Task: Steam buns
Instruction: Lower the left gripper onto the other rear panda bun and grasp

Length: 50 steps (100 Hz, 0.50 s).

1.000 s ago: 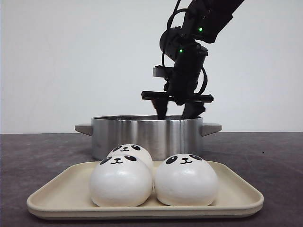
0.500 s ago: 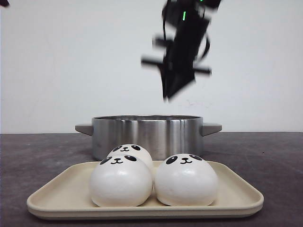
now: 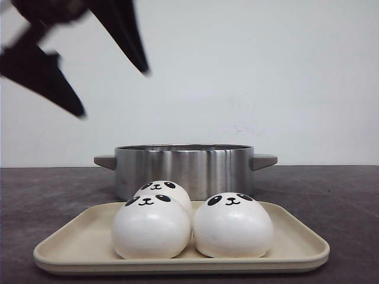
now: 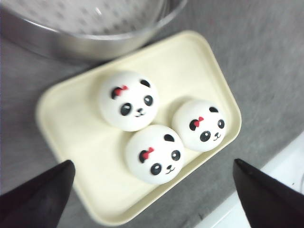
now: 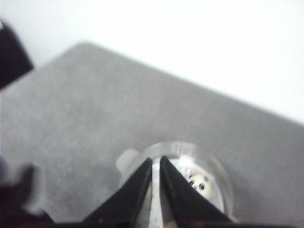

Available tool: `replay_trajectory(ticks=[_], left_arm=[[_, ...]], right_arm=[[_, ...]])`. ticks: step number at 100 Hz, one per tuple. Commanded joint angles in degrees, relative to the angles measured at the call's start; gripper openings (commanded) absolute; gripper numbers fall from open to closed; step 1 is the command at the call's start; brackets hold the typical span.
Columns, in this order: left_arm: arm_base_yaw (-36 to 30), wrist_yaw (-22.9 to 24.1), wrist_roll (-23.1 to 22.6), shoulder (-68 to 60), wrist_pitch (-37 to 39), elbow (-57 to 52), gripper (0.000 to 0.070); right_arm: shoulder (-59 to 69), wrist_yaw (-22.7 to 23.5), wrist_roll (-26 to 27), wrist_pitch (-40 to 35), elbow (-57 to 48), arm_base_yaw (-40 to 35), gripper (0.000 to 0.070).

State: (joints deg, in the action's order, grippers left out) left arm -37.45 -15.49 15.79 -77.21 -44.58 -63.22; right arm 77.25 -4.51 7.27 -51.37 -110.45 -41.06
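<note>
White panda buns (image 4: 154, 128) sit on the tray (image 4: 71, 142) directly below the left gripper (image 4: 152, 199), jaws spread wide; right gripper (image 5: 156, 164), jaws pressed together, hangs high above the pot (image 3: 183, 168).

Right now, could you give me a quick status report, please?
Left gripper open, empty, above tray. Right gripper shut, empty, high over pot. Three buns on tray, one in pot. Nothing in the way.

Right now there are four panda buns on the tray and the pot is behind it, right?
Not quite. The tray holds three buns, not four: one, another and a third, as the left wrist view shows. The pot is behind the tray, as you said.
</note>
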Motion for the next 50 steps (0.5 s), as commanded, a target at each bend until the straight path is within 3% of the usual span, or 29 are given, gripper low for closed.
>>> replay_trajectory(ticks=[1, 50], left_arm=[[-1.81, 1.25, 0.35, -3.43, 1.92, -1.01, 0.0677], [-5.35, 10.73, 8.74, -20.26, 17.27, -1.01, 0.0673]], right_arm=[[-1.38, -0.5, 0.63, 0.13, -1.2, -1.4, 0.0017], [-12.24, 0.0, 6.29, -2.05, -1.2, -2.34, 0.0018]])
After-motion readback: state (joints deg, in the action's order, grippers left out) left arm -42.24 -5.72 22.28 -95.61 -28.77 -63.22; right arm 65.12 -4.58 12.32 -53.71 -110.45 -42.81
